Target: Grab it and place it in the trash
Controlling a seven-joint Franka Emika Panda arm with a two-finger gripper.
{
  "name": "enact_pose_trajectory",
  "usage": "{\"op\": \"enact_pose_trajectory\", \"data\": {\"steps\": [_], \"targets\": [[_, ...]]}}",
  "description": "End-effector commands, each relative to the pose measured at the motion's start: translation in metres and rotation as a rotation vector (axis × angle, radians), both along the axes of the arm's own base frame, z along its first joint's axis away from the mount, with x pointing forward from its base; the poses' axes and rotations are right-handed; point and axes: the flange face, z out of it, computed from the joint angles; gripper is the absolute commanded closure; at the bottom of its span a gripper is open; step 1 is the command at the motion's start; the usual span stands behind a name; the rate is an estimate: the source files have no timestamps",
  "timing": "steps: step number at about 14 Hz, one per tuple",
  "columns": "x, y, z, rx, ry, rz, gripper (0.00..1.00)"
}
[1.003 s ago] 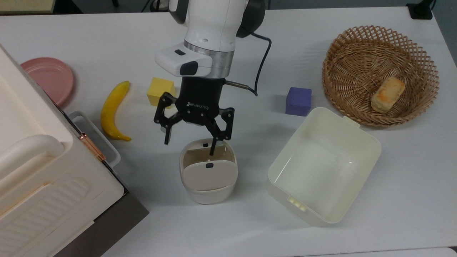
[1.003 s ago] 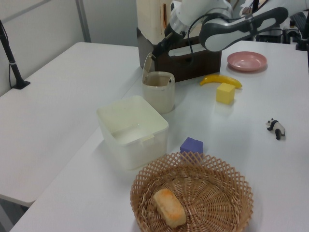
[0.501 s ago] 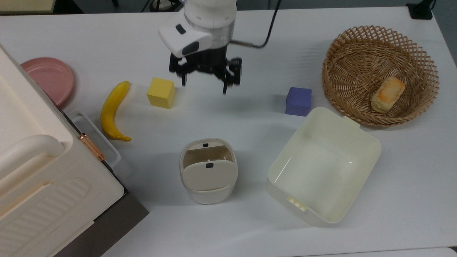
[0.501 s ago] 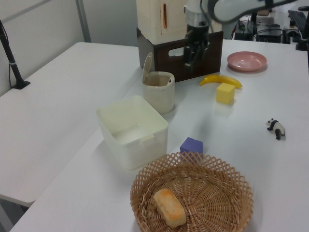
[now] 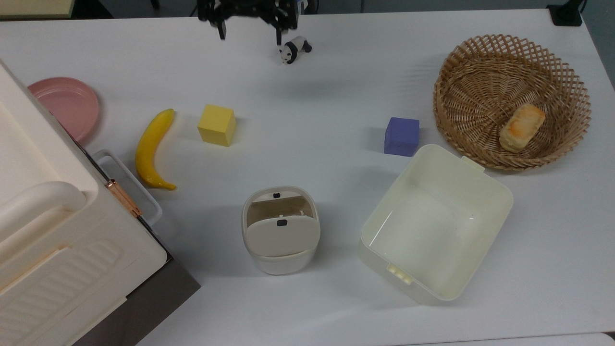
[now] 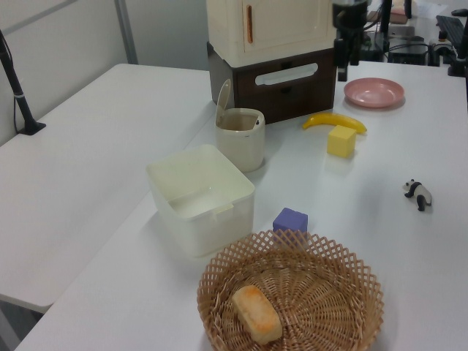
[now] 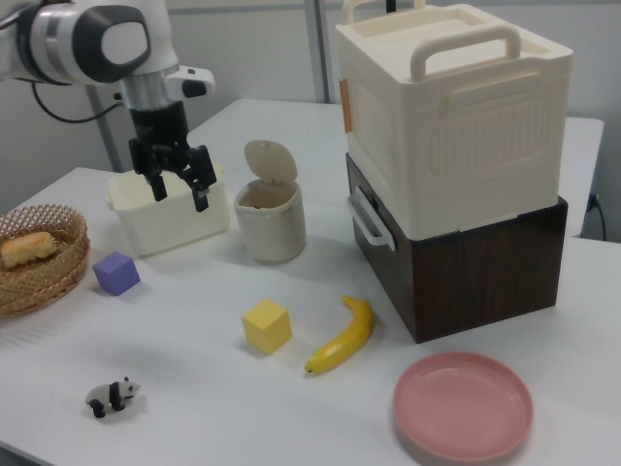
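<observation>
Where the paper wad lies I cannot tell; my judgement is that it is inside the trash bin [image 5: 281, 230], whose flap lid [image 7: 268, 160] stands tilted up. The gripper [image 7: 181, 192] is spread wide and empty, high above the table. The step in hand looks like the retreat: done well, it stays high and clear of the panda figurine [image 5: 295, 49] just beside it in the top view. A second ago one finger was above the bin's mouth; since then the gripper has drawn away past the yellow cube [image 5: 217, 125].
</observation>
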Motion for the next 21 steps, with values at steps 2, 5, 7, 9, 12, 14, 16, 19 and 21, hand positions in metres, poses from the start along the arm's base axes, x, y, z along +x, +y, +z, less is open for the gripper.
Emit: {"op": "enact_pose_trajectory", "data": {"steps": [2,5,7,9,12,14,16,19,21], "targets": [[-0.016,-0.009,0.001,0.03,0.002,-0.024,0.0],[-0.012,-0.017,0.003,0.029,-0.001,-0.038,0.0],[-0.013,-0.02,0.002,0.027,0.006,-0.036,0.0],[-0.012,-0.018,0.001,0.028,0.008,-0.041,0.0],[-0.014,-0.018,0.002,0.028,0.012,-0.043,0.0],[-0.018,-0.018,0.004,0.027,0.054,-0.044,0.0],[-0.025,-0.01,-0.001,0.023,0.113,-0.031,0.0],[-0.017,-0.01,-0.007,0.021,0.106,-0.031,0.0],[-0.016,-0.014,-0.002,0.024,0.088,-0.028,0.0]]}}
